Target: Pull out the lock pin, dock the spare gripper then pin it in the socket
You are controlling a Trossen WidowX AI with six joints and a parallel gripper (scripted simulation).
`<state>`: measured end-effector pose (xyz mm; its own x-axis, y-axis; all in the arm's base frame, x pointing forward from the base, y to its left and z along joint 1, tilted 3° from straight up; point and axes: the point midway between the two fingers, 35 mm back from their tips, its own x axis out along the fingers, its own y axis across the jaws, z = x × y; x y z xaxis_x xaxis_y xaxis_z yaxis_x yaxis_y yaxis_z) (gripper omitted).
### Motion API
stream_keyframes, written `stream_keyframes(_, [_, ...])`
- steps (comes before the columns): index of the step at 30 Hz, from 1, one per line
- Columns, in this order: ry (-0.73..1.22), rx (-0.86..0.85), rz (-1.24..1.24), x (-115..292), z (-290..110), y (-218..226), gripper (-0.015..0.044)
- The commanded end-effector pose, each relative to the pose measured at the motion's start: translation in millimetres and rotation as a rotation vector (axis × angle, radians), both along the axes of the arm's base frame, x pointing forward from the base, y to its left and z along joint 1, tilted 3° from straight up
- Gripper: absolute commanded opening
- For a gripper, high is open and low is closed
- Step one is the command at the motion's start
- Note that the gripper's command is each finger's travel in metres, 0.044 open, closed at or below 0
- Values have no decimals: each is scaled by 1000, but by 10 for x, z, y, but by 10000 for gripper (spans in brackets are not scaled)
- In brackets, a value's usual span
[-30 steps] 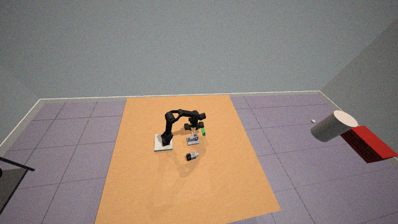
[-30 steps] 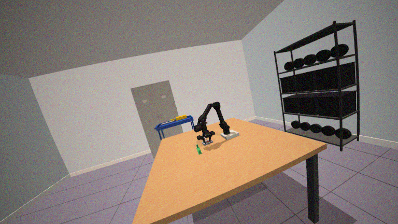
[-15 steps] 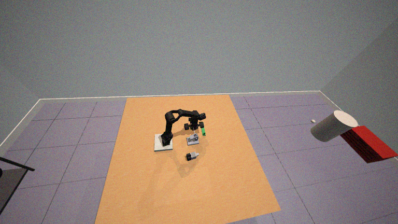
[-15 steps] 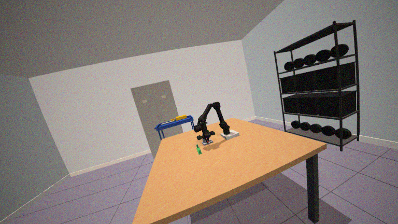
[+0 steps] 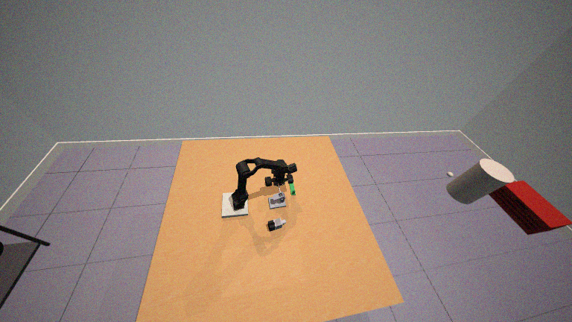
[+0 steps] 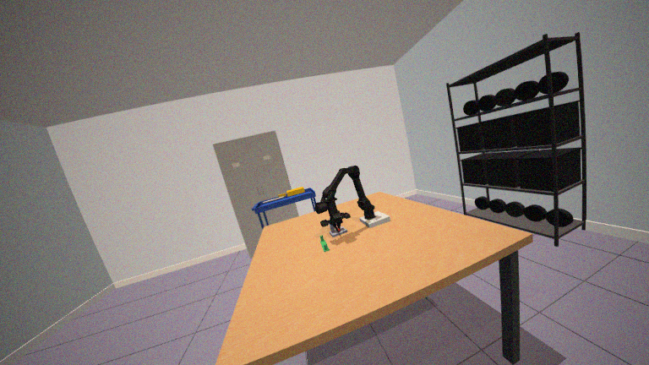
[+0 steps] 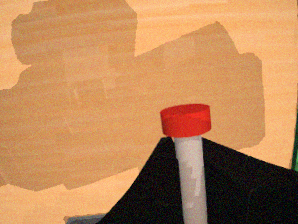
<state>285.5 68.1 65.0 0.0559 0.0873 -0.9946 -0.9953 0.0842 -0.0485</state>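
Observation:
The lock pin (image 7: pixel 192 183) is a pale grey rod with a red cap (image 7: pixel 186 120). It stands between my black fingers in the wrist view. My gripper (image 7: pixel 176 145) (image 5: pixel 278 185) (image 6: pixel 335 223) is shut on the pin's shaft below the cap. It hangs right over the grey mount (image 5: pixel 276 201) (image 6: pixel 336 233) on the orange table. The pin's lower end is hidden by the fingers, so I cannot tell whether it is still in the socket. The spare gripper (image 5: pixel 275 223), dark with a pale spigot, lies on the table in front of the mount.
A green bottle-like object (image 5: pixel 292 188) (image 6: pixel 324 244) stands close beside the mount. The arm's white base plate (image 5: pixel 229 209) (image 6: pixel 379 220) lies on the other side of the mount. A black rack (image 6: pixel 517 136) and a blue cart (image 6: pixel 283 202) stand off the table.

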Motion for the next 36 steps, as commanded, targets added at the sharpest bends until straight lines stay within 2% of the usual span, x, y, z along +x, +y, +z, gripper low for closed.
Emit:
stream_keyframes(1, [-2, 26, 8, 2, 13, 37, 0])
stream_keyframes(36, [21, 37, 9, 35, 68, 232, 0])
